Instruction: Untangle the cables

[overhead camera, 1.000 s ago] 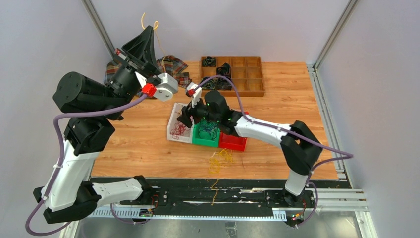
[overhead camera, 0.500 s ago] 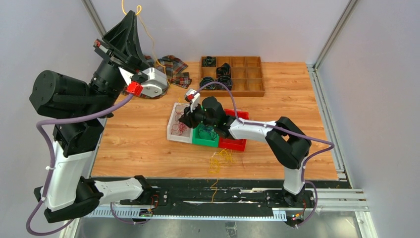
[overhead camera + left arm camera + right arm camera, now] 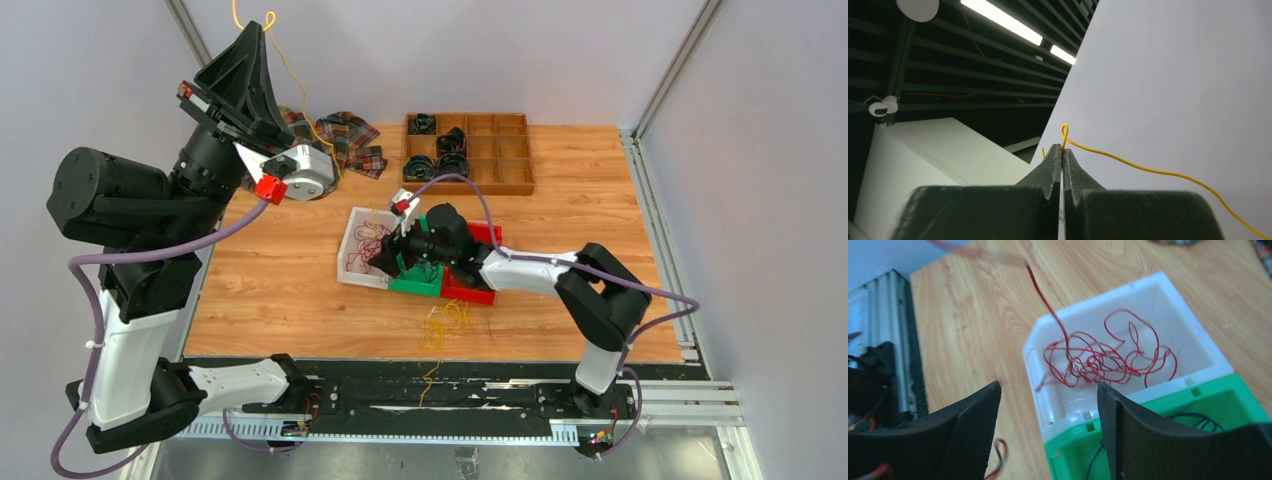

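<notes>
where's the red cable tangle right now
Top view: the red cables lie tangled inside the white bin, immediately left of the green bin, centre of the table.

Pretty clearly a robotics lab cell: plain white panel walls (image 3: 450, 50) on aluminium posts (image 3: 681, 60), wooden counter (image 3: 280, 290), robot arms (image 3: 130, 350) bolted to a black rail (image 3: 480, 395), and strip lights (image 3: 1000, 20) under a dark beamed ceiling (image 3: 948, 85).

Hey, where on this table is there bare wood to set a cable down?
Two patches: the wood left of the white bin, and the far right corner beside the wooden tray. It is crowded around the row of bins mid-table and the yellow cables at the near edge.
</notes>
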Tool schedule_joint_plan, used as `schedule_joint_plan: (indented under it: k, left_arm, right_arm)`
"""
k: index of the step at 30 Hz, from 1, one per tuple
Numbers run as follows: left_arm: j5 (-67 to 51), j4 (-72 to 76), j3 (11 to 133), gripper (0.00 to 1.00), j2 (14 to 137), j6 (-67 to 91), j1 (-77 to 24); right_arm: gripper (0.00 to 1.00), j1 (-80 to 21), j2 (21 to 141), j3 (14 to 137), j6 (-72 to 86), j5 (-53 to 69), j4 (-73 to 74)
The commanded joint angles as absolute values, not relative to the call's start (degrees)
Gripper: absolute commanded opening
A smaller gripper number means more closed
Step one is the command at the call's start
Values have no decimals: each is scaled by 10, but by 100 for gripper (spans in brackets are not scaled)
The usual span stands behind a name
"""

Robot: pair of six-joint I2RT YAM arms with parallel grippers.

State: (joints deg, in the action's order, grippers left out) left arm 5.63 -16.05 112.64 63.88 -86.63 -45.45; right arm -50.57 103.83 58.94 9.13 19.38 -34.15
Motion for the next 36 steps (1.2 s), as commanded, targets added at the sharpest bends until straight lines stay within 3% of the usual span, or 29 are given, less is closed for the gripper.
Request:
schedule_joint_plan:
  k: [1, 7, 14, 26, 36]
  left_arm:
    - [62, -167, 1096, 1, 625, -887, -453]
    - [60, -179, 1061, 1, 613, -874, -453]
    - [56, -185, 1048, 1, 602, -865, -453]
    - [50, -200, 1068, 1, 602, -874, -453]
    - [45, -203, 1068, 1, 601, -880, -454]
  right_arm:
    - [71, -494, 945, 594, 83, 251, -332]
    - [71, -493, 901, 635, 87, 300, -255]
    - [72, -472, 863, 619, 97, 301, -292]
    - [72, -419, 975, 685, -61, 431, -258]
    - [70, -422, 1005, 716, -74, 522, -246]
